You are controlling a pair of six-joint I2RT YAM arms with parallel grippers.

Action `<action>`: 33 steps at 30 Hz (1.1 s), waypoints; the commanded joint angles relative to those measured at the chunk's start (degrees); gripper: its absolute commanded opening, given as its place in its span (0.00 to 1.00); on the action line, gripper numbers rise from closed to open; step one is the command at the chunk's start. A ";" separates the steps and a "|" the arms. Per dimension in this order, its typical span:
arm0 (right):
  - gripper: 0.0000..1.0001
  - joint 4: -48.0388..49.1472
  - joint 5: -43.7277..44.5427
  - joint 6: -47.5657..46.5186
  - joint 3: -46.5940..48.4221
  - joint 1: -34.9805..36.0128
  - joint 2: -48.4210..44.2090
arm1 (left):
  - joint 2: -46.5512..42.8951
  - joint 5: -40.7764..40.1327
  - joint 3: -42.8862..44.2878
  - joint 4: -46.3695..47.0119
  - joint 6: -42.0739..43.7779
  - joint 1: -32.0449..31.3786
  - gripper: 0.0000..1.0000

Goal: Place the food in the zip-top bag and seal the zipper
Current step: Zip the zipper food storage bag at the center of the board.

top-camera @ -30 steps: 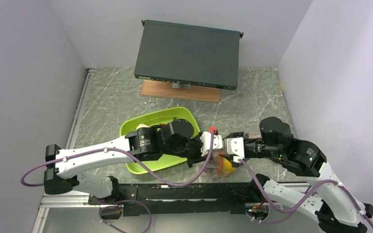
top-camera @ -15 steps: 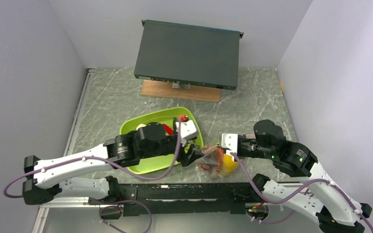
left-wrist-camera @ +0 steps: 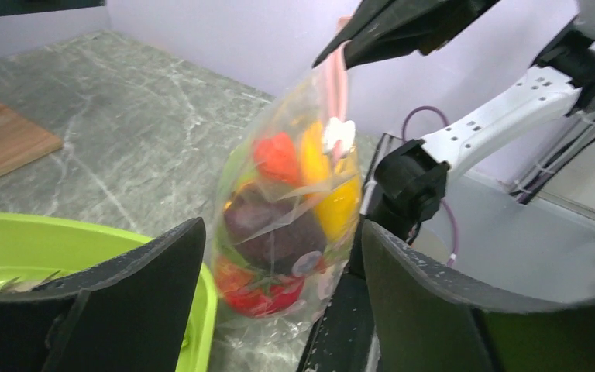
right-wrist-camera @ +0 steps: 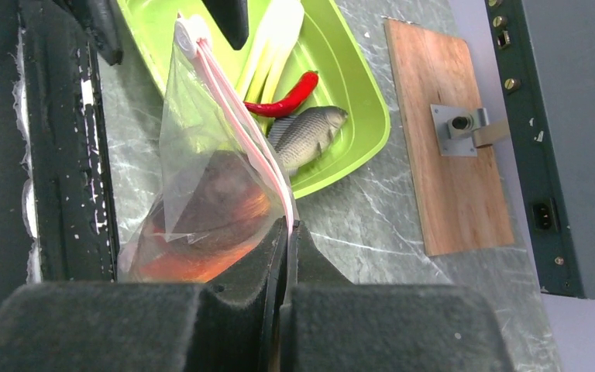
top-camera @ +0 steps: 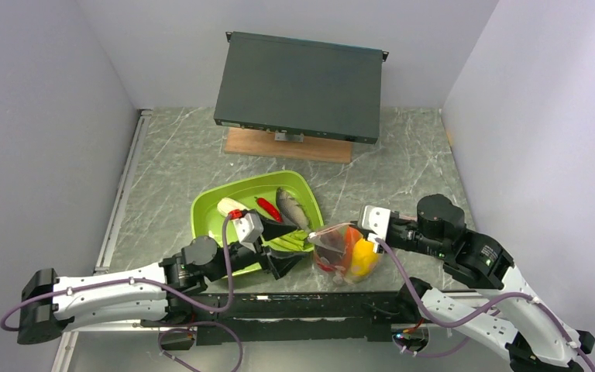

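Observation:
The zip-top bag (top-camera: 346,252) stands by the table's near edge, right of the tray. Through its clear plastic I see a red tomato (left-wrist-camera: 267,293), a dark purple bulb (left-wrist-camera: 267,230) and a yellow fruit (left-wrist-camera: 335,203). My right gripper (right-wrist-camera: 288,229) is shut on the pink zipper (right-wrist-camera: 236,108) at the bag's top edge and holds it upright. My left gripper (left-wrist-camera: 283,232) stands open just left of the bag, its fingers (left-wrist-camera: 132,291) apart from the plastic. A grey fish (top-camera: 293,208), a red chilli (top-camera: 267,208), green stalks (right-wrist-camera: 275,46) and a white piece (top-camera: 228,206) lie in the tray.
The lime-green tray (top-camera: 215,221) sits left of the bag, its right rim under my left gripper (top-camera: 298,248). A black box (top-camera: 298,85) on a wooden board (top-camera: 287,146) stands at the back. The black base rail (top-camera: 294,304) runs just below the bag.
My left gripper opened, let go of the bag and drew back to the left. My right gripper shut on the zipper edge and stayed nearly in place, so the bag is now held upright by it.

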 commanded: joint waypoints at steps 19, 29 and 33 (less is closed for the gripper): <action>0.00 5.60 -1.98 -0.70 -0.68 0.26 -1.39 | 13.14 -5.63 3.67 21.28 6.11 -3.20 0.69; 0.21 4.57 -2.75 1.33 0.36 0.26 -0.16 | 14.53 -1.66 5.22 18.07 5.11 -1.60 0.22; 0.63 2.64 -3.55 4.97 2.27 0.30 2.92 | 14.67 0.24 5.94 16.03 4.77 -1.04 0.04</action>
